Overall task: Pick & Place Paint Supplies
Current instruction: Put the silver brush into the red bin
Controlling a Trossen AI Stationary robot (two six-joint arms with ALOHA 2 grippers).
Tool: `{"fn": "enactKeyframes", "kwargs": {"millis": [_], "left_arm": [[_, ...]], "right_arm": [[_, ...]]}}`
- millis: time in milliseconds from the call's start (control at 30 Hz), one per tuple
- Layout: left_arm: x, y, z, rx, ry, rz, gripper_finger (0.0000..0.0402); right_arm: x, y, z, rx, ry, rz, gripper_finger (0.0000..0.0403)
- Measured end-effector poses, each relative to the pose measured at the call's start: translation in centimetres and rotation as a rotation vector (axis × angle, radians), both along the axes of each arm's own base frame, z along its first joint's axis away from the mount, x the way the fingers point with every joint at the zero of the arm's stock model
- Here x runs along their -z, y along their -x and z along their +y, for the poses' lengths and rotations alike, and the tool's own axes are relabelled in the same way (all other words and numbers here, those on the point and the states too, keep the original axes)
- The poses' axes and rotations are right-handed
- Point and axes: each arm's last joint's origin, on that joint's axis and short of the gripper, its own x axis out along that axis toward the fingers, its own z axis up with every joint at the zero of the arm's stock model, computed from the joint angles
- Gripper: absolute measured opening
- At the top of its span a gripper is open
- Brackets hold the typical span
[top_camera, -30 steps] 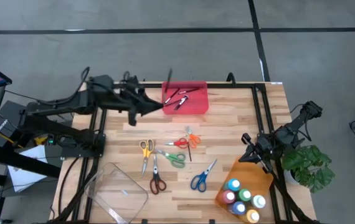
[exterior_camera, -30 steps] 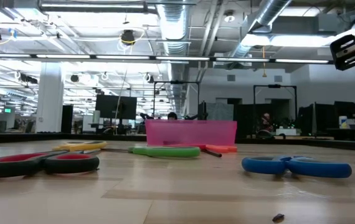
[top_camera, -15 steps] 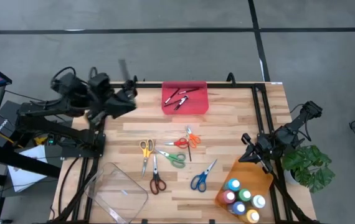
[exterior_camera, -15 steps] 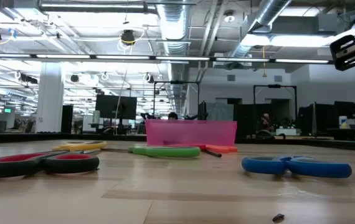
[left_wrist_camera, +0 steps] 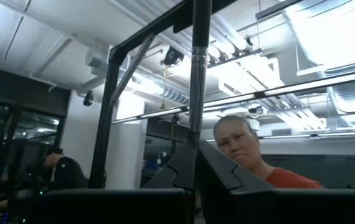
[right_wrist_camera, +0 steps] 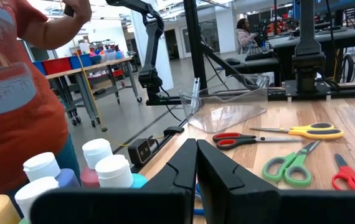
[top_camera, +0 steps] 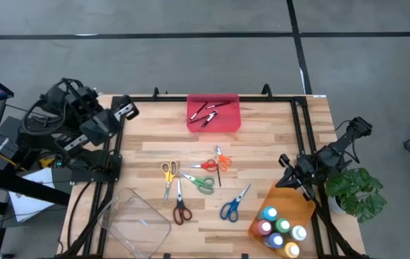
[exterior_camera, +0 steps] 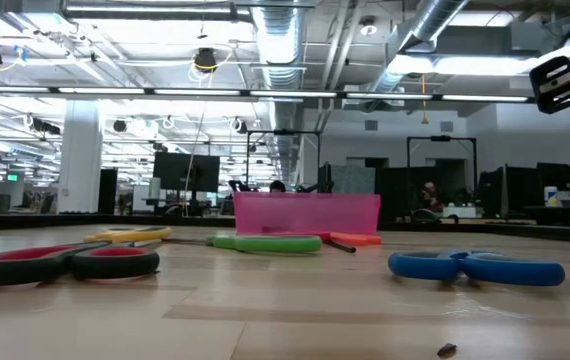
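Several scissors lie flat on the wooden table: yellow [top_camera: 169, 173], green [top_camera: 202, 184], orange-red [top_camera: 216, 162], red-black [top_camera: 181, 209] and blue [top_camera: 232, 204]. Thin dark sticks [top_camera: 207, 111] lie in the red tray [top_camera: 226, 122] at the far edge. White-capped paint bottles [top_camera: 280, 227] stand in the orange tray [top_camera: 295, 201] at the near right. My left gripper [top_camera: 127, 109] is shut on a thin dark stick at the table's far left edge; in its wrist view the left gripper [left_wrist_camera: 196, 152] points into the room. My right gripper [top_camera: 286, 173] is shut and empty beside the orange tray, also seen as the right gripper [right_wrist_camera: 196, 152].
A clear plastic tray [top_camera: 137, 219] sits at the near left corner. A potted plant [top_camera: 360, 191] stands off the right edge. A dark frame rail [top_camera: 302, 137] runs along the table's right side. A person in an orange shirt [right_wrist_camera: 15, 93] stands beside the table.
My left arm has drawn back from beside the red tray toward the table's left edge, folding in over its base and tipping its gripper up toward the room. The other sticks, scissors and bottles have stayed where they were.
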Motion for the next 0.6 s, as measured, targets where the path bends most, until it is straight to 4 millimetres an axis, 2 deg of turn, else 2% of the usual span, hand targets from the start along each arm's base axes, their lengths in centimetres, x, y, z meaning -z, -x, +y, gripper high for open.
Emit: {"fn": "enactKeyframes", "kwargs": {"millis": [300, 433, 600], "left_arm": [[0.5, -0.1, -0.2, 0.031, -0.075, 0.044, 0.0000], [1.8, -1.1, -0.2, -0.064, -0.170, 0.137, 0.0000], [3.8, -2.3, 0.2, -0.282, -0.200, 0.340, 0.0000]], "right_arm": [[0.0, 0.0, 0.0, 0.000, 0.000, 0.000, 0.0008], [0.0, 0.0, 0.0, 0.000, 0.000, 0.000, 0.0008], [0.0, 0.0, 0.0, 0.000, 0.000, 0.000, 0.0008]]}}
